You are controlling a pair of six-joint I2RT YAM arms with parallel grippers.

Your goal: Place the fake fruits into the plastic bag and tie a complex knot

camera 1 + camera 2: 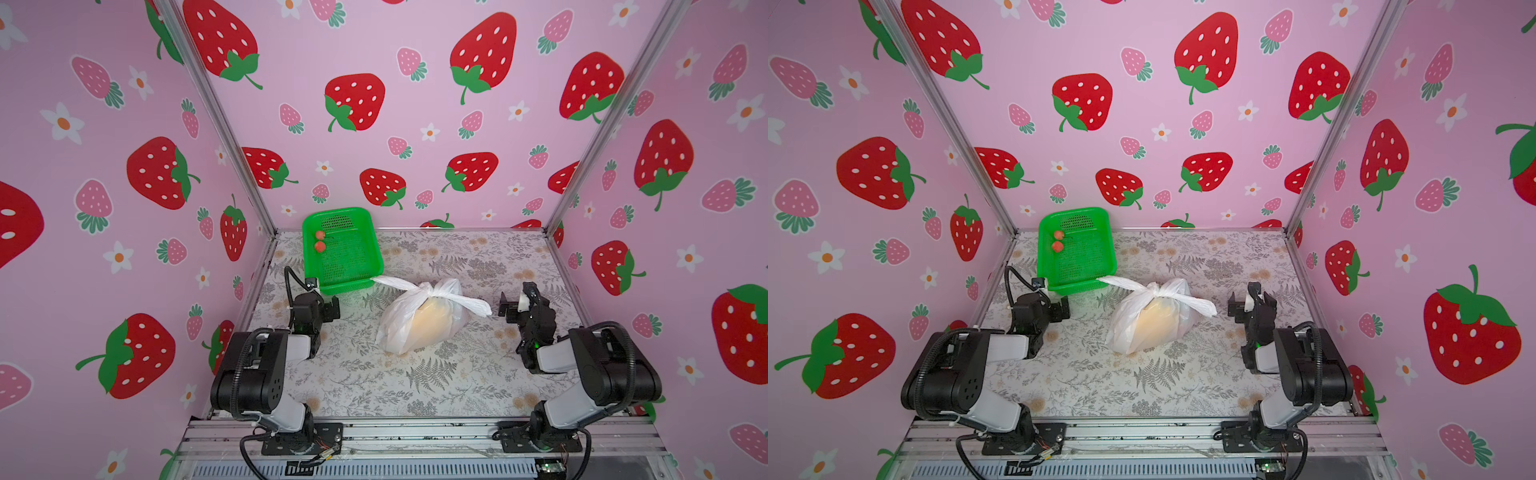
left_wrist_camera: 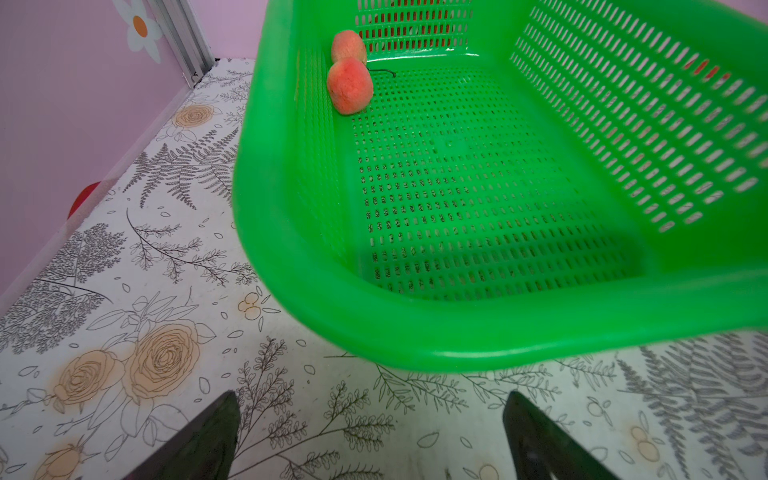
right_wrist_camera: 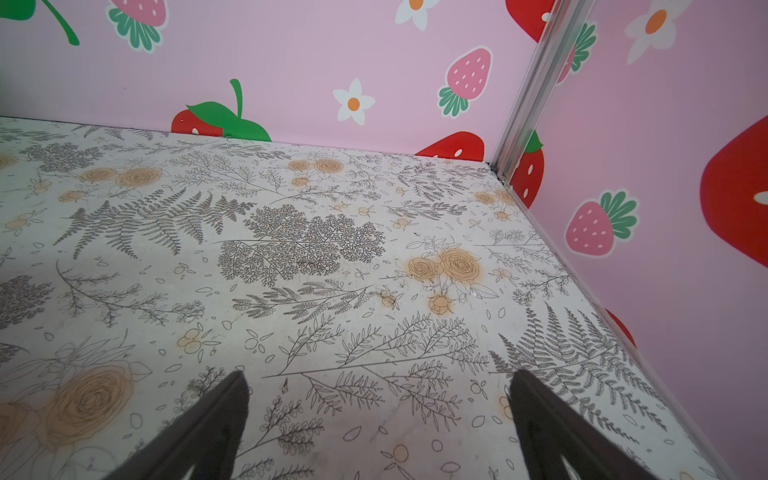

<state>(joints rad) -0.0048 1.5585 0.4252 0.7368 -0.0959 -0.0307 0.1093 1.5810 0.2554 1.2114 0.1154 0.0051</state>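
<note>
The white translucent plastic bag lies in the middle of the table, and a yellowish-orange shape shows through it. Its handles are tied in a knot on top, with loose ends sticking out left and right. Two small red fake fruits sit in the green basket's far left corner. My left gripper is open just in front of the basket, with nothing in it. My right gripper is open and empty, right of the bag and apart from it.
The green perforated basket stands at the back left, and one loose end of the bag touches its near right corner. Pink strawberry walls close the table on the left, back and right. A metal rail runs along the front edge.
</note>
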